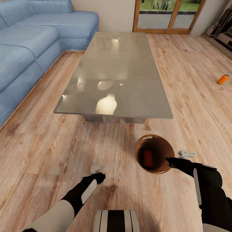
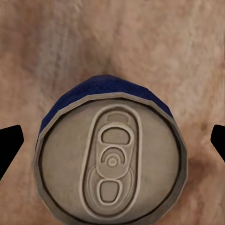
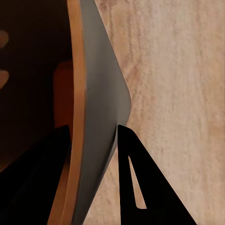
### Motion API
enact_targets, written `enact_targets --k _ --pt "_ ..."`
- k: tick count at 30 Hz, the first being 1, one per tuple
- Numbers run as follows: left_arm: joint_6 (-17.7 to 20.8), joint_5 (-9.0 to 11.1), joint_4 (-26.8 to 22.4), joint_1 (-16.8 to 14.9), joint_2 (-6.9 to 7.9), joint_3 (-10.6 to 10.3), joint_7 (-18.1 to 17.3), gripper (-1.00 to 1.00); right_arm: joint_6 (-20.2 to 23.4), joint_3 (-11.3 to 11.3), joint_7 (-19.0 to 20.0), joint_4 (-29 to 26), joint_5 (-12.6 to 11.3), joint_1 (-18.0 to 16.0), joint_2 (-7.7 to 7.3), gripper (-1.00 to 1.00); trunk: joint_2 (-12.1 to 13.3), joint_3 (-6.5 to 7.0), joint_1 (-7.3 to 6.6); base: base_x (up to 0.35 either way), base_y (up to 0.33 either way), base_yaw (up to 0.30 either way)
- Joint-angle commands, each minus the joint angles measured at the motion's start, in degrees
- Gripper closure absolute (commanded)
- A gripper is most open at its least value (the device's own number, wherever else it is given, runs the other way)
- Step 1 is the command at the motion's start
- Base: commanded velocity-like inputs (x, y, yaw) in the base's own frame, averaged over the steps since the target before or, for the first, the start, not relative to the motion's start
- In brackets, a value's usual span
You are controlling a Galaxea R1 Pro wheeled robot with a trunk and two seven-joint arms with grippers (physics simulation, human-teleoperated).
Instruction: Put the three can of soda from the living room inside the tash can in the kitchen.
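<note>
The tash can (image 1: pixel 161 167) stands on the wood floor in front of the grey low table, with an orange can of soda (image 1: pixel 148 158) inside it. My right gripper (image 1: pixel 170 160) is shut on its rim; the right wrist view has one finger inside the brown wall and one outside the grey wall (image 3: pixel 101 108). Straight below my left gripper (image 2: pixel 115 140) stands the dark blue can (image 2: pixel 110 161), silver top up. The fingers (image 2: pixel 10 143) straddle it with a gap on each side, open. In the head view that gripper (image 1: pixel 98 176) hangs low over the floor. A second orange can (image 1: pixel 223 78) lies on the floor at far right.
The grey low table (image 1: pixel 135 106) stretches ahead, with the blue corner sofa (image 1: pixel 29 42) to its left. A wood-framed glass door (image 1: pixel 167 16) is at the back. Open wood floor lies to the right of the table.
</note>
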Motion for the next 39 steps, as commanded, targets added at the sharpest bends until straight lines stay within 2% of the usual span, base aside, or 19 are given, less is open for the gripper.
enact_targets --k 1,3,12,14,17,20,28,29,39 --pt "-0.25 0.00 0.37 -0.11 -0.08 0.00 -0.09 -1.00 0.21 0.03 0.09 -0.02 -1.11 0.00 0.00 1.00 0.00 0.00 -0.01 0.000 0.000 0.000" --pt "-1.60 0.01 1.99 -0.56 -0.49 0.00 -0.46 -1.00 0.21 0.03 0.09 -0.02 -1.12 0.01 0.01 1.00 0.00 0.00 -0.01 0.000 0.000 0.000" --pt "-1.82 0.04 3.03 -0.63 -0.65 0.00 -0.55 -1.00 0.21 0.07 0.09 -0.02 -1.16 -0.02 0.02 1.00 0.00 0.00 -0.01 0.000 0.000 0.000" --pt "-1.94 0.03 4.72 -1.24 -0.95 0.00 -0.61 -1.00 0.21 0.10 0.09 -0.02 -1.12 -0.02 0.04 1.00 0.00 0.00 -0.01 0.000 0.000 0.000" --pt "-5.12 0.08 9.06 -2.68 -2.38 -0.01 -0.71 -1.00 0.21 0.11 0.09 -0.02 -1.15 -0.02 0.07 1.00 0.00 0.00 -0.01 0.000 0.000 0.000" --pt "-6.44 0.10 11.46 -3.55 -2.92 -0.04 -1.05 -1.00 0.21 0.12 0.09 -0.02 -1.14 0.01 0.08 1.00 0.00 0.00 -0.01 0.000 0.000 0.000" --pt "-7.02 0.09 12.38 -3.86 -3.10 -0.02 -1.29 -1.00 0.19 0.12 0.09 -0.02 -1.11 -0.02 0.08 1.00 0.00 0.00 -0.01 0.000 0.000 0.000" --pt "-7.04 0.08 12.39 -3.86 -3.10 -0.03 -1.30 1.00 0.20 0.12 0.09 -0.02 -1.11 -0.01 0.08 1.00 0.00 0.00 -0.01 0.000 0.000 0.000" --pt "-7.21 0.02 12.40 -4.06 -3.17 -0.08 -1.30 1.00 0.18 0.12 0.09 -0.02 -1.11 -0.04 0.17 1.00 0.00 0.00 -0.01 0.000 0.000 0.000"
